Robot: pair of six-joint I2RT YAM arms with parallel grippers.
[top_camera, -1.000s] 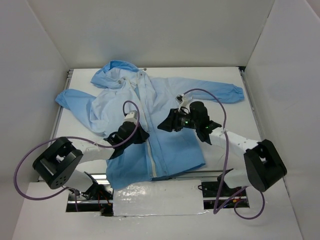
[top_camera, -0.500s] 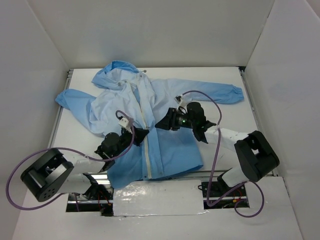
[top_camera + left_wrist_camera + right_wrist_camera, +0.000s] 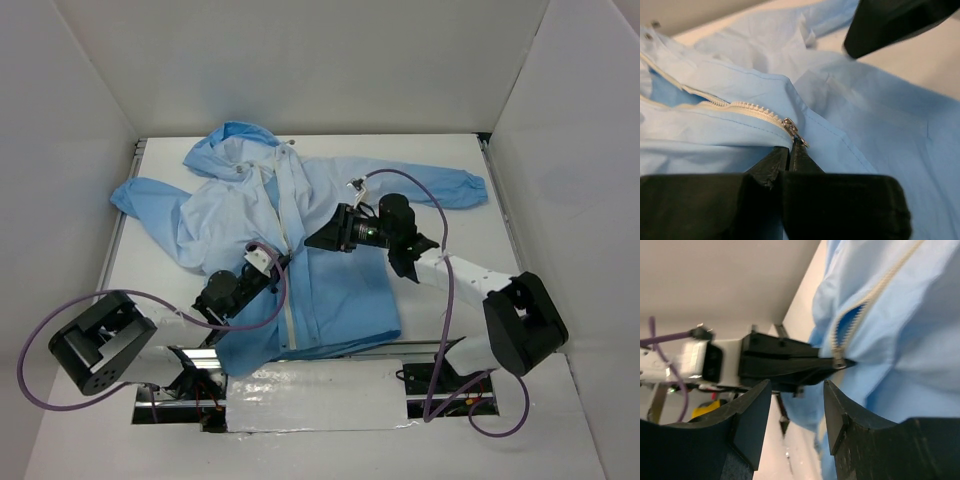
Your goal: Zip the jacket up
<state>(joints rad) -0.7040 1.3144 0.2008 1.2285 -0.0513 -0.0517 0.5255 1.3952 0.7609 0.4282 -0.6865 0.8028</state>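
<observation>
The light-blue jacket [image 3: 340, 215] lies spread on the table, hood at the far left, with its white zipper [image 3: 292, 225] running down the front. My left gripper [image 3: 278, 263] is raised above the front and is shut on the metal zipper pull [image 3: 791, 127]; its fingertips [image 3: 801, 148] pinch just below the slider. My right gripper [image 3: 312, 241] hovers just right of the zipper, open and empty. In the right wrist view its fingers [image 3: 752, 415] frame the left gripper [image 3: 790, 365], which holds the slider [image 3: 839, 361]. The zipper is open above the slider.
White walls enclose the table [image 3: 460, 290] on three sides. The left sleeve [image 3: 150, 205] is bunched at the far left; the right sleeve [image 3: 450, 185] stretches to the far right. Purple cables loop over both arms.
My left arm has raised its gripper. My right gripper has moved left and slightly farther, closer to the zipper.
</observation>
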